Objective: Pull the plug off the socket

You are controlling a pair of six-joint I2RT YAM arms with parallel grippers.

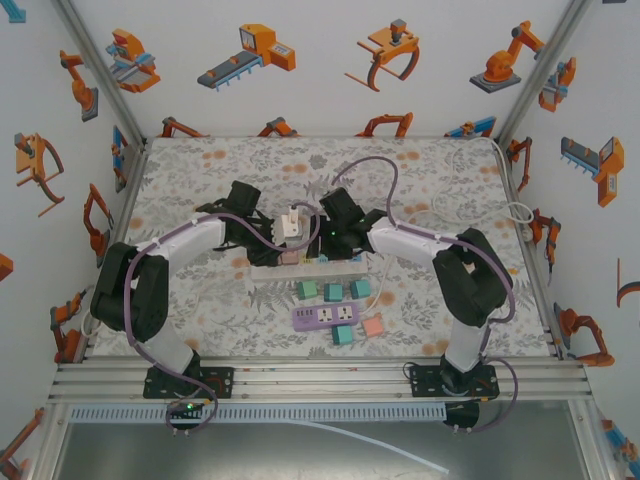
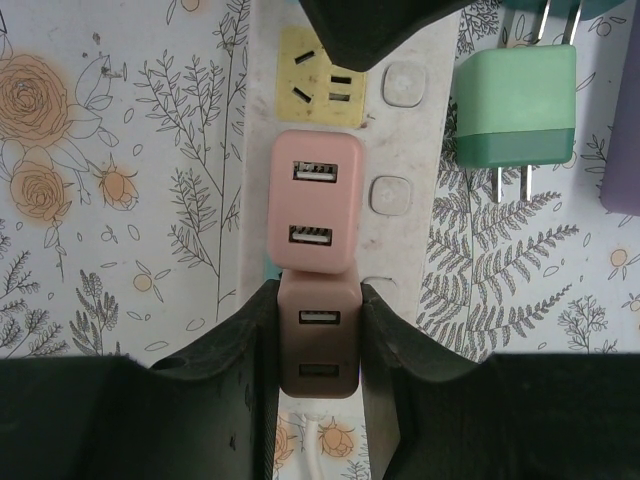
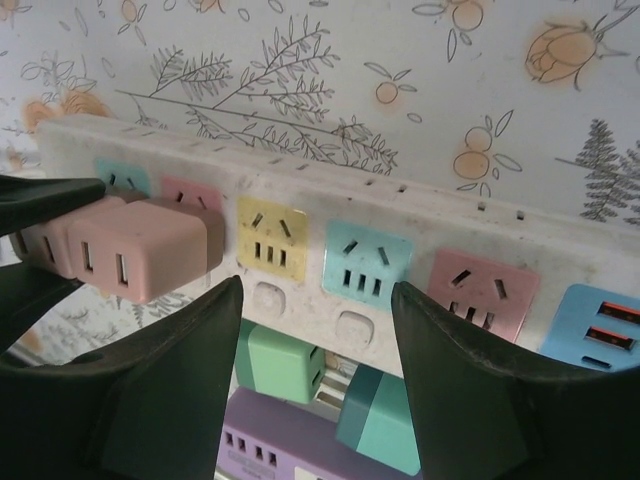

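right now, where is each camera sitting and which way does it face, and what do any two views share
top external: above and behind the robot, looking down on the table; left arm and right arm reach in to the power strip.
left wrist: over the strip, looking down; left pincer shut on a pink USB charger.
right wrist: low, facing the strip's sockets; right pincer open in front.
shared: both wrist views show the pink chargers and a loose green charger.
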